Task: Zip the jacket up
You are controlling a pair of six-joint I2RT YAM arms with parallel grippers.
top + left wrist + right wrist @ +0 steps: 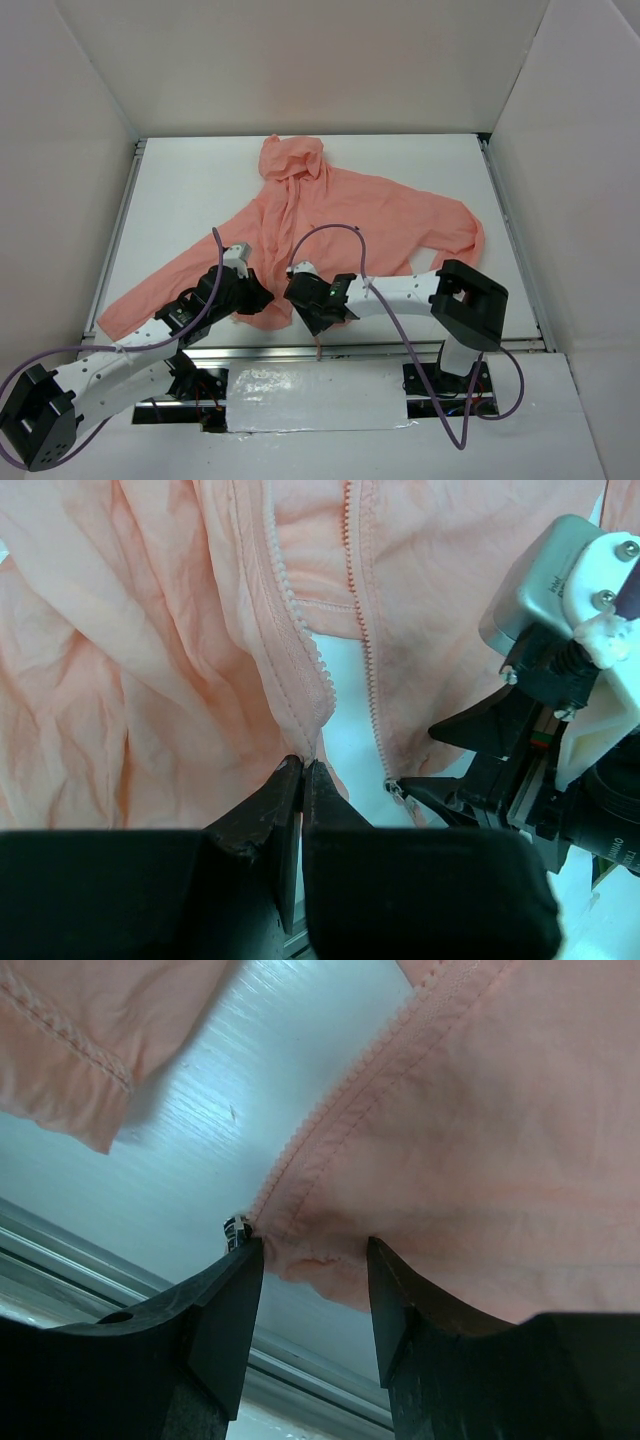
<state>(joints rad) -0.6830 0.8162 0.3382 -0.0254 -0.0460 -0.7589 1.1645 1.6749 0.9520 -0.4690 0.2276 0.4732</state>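
Note:
The salmon-pink hooded jacket (340, 215) lies flat with its hood at the far side and its front open along the zipper. My left gripper (262, 298) is shut on the bottom end of the left zipper edge (300, 680), its tip (303, 766) pinching the fabric. My right gripper (300, 292) is open at the bottom of the other zipper edge (365, 660). In the right wrist view its fingers (315, 1260) stand apart on either side of the hem corner (320, 1260). The small metal zipper slider (236, 1230) sits at the right gripper's fingertip and also shows in the left wrist view (396, 786).
A metal rail (380, 350) runs along the table's near edge just below both grippers. White walls enclose the table on three sides. A purple cable (340, 232) loops over the jacket's lower part. The left sleeve (160, 290) reaches toward the near left corner.

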